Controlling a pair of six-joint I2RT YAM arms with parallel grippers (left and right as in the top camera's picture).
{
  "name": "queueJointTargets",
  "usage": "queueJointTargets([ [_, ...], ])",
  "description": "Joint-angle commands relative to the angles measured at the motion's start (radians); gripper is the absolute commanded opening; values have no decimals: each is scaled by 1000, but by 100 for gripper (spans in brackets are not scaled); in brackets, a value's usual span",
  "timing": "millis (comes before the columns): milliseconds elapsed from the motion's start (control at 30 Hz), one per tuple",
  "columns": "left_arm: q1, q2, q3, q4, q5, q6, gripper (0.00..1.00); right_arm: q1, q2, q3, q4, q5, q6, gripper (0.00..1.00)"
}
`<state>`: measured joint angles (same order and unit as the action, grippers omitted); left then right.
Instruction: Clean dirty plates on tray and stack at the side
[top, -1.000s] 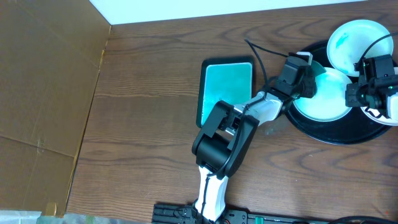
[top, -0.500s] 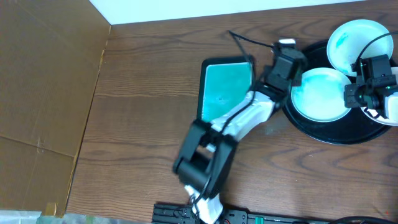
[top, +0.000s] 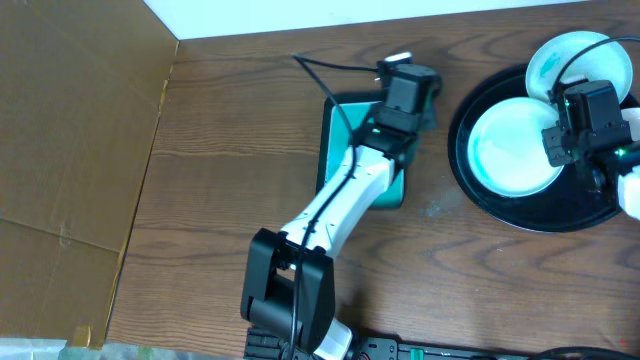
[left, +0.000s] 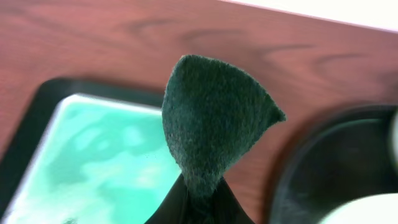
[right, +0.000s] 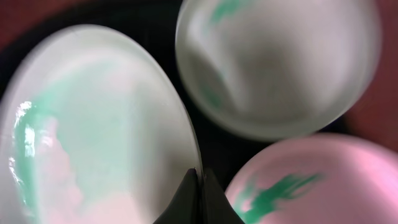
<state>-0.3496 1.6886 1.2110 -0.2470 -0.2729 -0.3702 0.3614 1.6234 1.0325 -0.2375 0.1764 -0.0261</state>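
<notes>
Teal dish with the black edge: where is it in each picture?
Overhead: the teal dish lies mid-table, left of the black tray.
Left wrist: lower left, behind the dark green scrub pad.
Right wrist: not in it.
Shared landmark: the black tray, at the right in overhead, lower right in left wrist, dark between the plates in right wrist.

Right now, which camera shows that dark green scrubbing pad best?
The left wrist view: the scrubbing pad fills mid-frame, pinched in the left pincer. Overhead, the left arm hides it. The right wrist view shows only plates.
</notes>
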Motion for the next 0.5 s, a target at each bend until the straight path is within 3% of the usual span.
queueJointTargets([
  [0, 58, -14, -10, -45, -24, -11, 7, 48, -51, -1, 24, 166, -169, 1],
  [467, 231, -13, -10, -232, -24, -11, 7, 230, -77, -1, 312, 564, -740, 1],
])
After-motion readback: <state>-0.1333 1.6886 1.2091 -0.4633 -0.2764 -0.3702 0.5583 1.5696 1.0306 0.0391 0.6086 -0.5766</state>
